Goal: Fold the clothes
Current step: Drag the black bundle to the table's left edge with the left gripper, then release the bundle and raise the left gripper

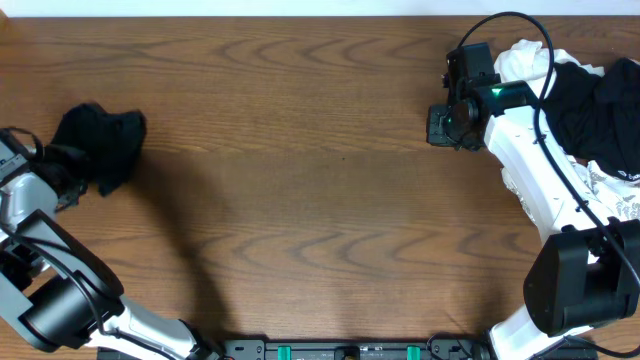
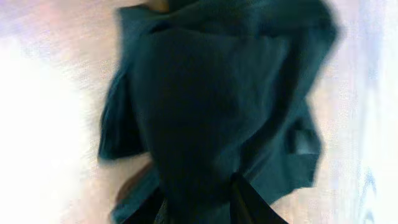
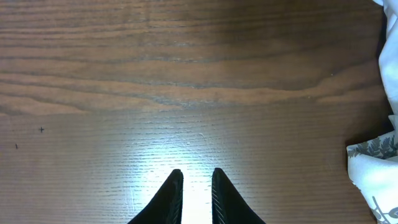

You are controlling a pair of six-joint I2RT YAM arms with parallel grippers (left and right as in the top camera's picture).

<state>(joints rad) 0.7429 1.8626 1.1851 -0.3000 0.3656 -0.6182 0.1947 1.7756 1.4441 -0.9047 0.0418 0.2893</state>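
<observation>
A dark teal garment (image 1: pixel 100 140) lies bunched at the table's far left edge. My left gripper (image 1: pixel 68 165) is partly open at it. In the left wrist view the garment (image 2: pixel 217 106) fills the middle of the frame, and its cloth shows between the fingers (image 2: pixel 198 205). My right gripper (image 1: pixel 440 125) hovers over bare wood at the back right, just left of the clothes pile. In the right wrist view its fingers (image 3: pixel 196 180) are nearly together with nothing between them.
A pile of clothes (image 1: pixel 590 110) sits at the back right: a white item, a black one and a white floral-print cloth (image 3: pixel 376 168). The wooden table (image 1: pixel 320 200) spans the middle. The right arm reaches across the right side.
</observation>
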